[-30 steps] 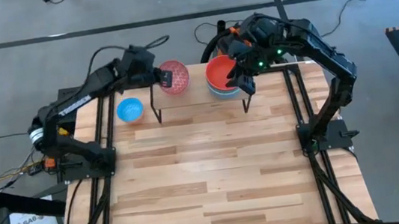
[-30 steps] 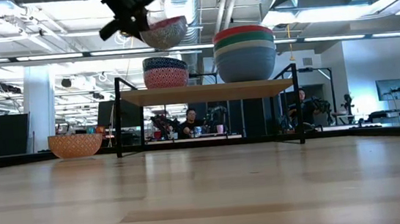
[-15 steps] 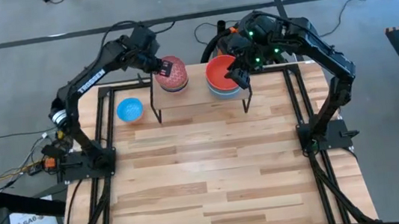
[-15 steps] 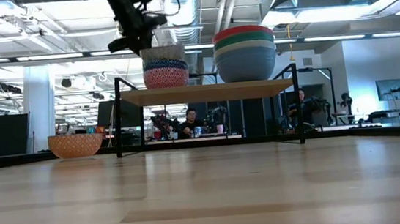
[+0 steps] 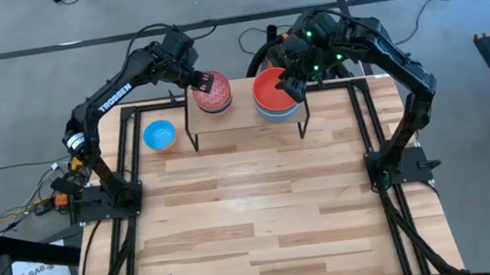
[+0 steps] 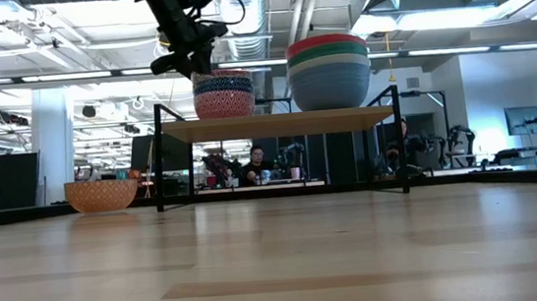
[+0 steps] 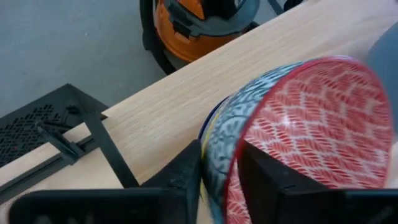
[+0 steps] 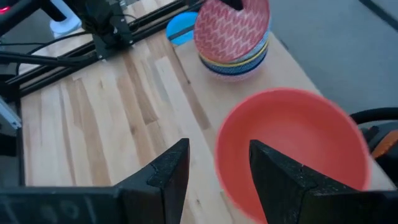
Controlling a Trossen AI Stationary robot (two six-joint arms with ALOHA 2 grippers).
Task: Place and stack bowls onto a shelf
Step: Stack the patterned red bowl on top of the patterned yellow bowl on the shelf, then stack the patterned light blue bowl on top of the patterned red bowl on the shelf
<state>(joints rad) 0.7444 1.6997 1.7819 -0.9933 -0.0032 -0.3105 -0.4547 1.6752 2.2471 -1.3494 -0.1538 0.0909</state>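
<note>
The shelf (image 5: pixel 242 112) stands at the table's far edge and carries two stacks of bowls. On the left stack the red-patterned bowl (image 5: pixel 214 91) sits nested on top and level in the low view (image 6: pixel 223 91). My left gripper (image 7: pixel 221 150) is open at that bowl's left rim, one finger inside the bowl and one outside. The right stack (image 6: pixel 330 70) has a plain red bowl (image 8: pixel 292 149) on top. My right gripper (image 8: pixel 217 158) hovers open above it, at its near edge (image 5: pixel 294 86). My left gripper has the red-patterned bowl's rim (image 7: pixel 219 165) between its fingers, slanting down from the table's left. I cannot tell whether either finger touches the wall. The bowl rests on the stack below it.
A light blue bowl (image 5: pixel 160 135) stands on the table, left of the shelf. Bare wooden tabletop (image 5: pixel 262 209) stretches in front of the shelf. People sit in the room beyond the table (image 6: pixel 255 162).
My left gripper has carried the red-patterned bowl down onto the shelf's left stack. The bowl hung tilted and clear a second ago. It now sits level, nested in the stack.
</note>
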